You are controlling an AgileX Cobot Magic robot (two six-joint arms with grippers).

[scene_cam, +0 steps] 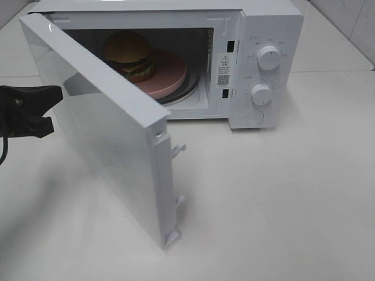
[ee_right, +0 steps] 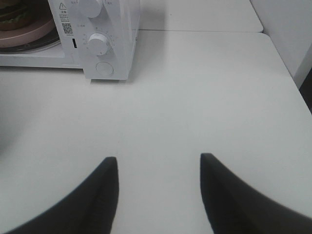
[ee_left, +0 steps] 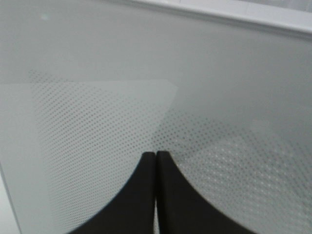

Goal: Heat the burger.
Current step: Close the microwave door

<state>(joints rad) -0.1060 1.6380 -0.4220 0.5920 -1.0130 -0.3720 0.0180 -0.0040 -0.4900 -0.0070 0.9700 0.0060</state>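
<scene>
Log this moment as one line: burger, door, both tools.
burger: on pink plate inside microwave | door: part open | left tool: shut, at door | right tool: open, empty, over table

Black end effector [ee_left: 156, 154] — curved, tapering fingers [ee_right: 108, 195].

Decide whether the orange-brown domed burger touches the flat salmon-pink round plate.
Touching: the exterior high view shows the burger resting on the plate inside the open white microwave.

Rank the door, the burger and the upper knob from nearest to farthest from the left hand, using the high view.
1. Door: open, right in front of the left hand, at the left.
2. Burger: inside the microwave, on the plate.
3. Upper knob: at the microwave's right end.
</scene>
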